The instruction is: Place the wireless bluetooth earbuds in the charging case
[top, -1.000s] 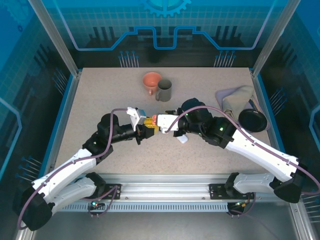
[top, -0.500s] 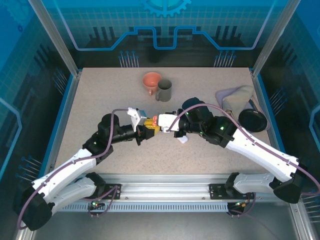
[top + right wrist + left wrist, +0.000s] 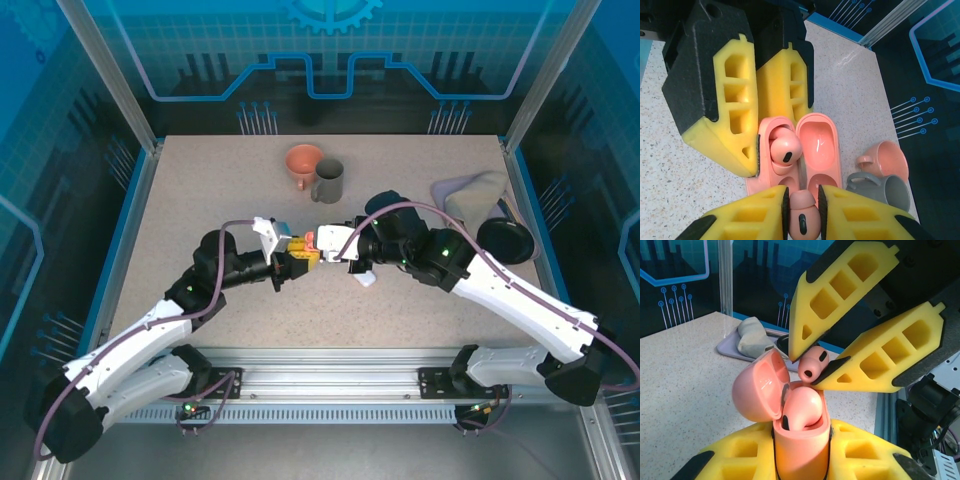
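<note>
Right gripper (image 3: 802, 196) backed off a bit, pinching 1 pink earbud (image 3: 812, 364) just above the open charging case (image 3: 818, 145). Left gripper (image 3: 800, 460) is clamped on that case, with the other earbud (image 3: 785, 149) already seated inside.

The pink charging case (image 3: 800, 440) is a small rounded salmon shell, gripped at its base between the yellow fingers of the left hand (image 3: 801, 462). Its hinged lid (image 3: 757, 390) stands swung wide open, showing a glossy hollow inside. One salmon-pink earbud (image 3: 802, 407) sits bedded in a socket of the case, its smooth domed back facing out, with a dark spot at its edge. The second earbud (image 3: 801, 215), same pink with small dark oval marks, is pinched between the fingertips of the right hand (image 3: 801, 200), just beside the open case at its other socket and not yet seated.
</note>
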`<state>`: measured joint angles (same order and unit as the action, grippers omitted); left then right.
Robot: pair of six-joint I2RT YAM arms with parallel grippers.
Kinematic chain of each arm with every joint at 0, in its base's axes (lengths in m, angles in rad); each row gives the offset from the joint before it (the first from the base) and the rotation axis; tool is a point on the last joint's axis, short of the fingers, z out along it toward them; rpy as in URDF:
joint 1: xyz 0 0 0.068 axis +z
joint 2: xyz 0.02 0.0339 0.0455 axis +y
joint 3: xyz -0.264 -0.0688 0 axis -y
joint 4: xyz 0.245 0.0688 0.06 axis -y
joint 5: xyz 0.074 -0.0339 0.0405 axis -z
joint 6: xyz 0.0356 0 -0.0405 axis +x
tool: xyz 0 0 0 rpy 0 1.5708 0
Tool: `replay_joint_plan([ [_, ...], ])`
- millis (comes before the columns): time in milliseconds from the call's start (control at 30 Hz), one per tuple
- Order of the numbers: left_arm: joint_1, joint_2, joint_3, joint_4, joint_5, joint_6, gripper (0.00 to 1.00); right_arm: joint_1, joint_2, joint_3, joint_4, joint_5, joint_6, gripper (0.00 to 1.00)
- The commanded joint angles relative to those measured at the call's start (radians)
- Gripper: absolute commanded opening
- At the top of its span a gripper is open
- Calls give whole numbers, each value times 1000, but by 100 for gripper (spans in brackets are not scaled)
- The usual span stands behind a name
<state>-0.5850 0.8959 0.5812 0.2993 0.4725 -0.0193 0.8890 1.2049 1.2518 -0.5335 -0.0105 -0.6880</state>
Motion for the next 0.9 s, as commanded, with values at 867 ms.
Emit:
replay_joint_plan([
  [867,-4,-29,-15,109,13,53,0,-27,-16,162,-65,-107,63,53],
])
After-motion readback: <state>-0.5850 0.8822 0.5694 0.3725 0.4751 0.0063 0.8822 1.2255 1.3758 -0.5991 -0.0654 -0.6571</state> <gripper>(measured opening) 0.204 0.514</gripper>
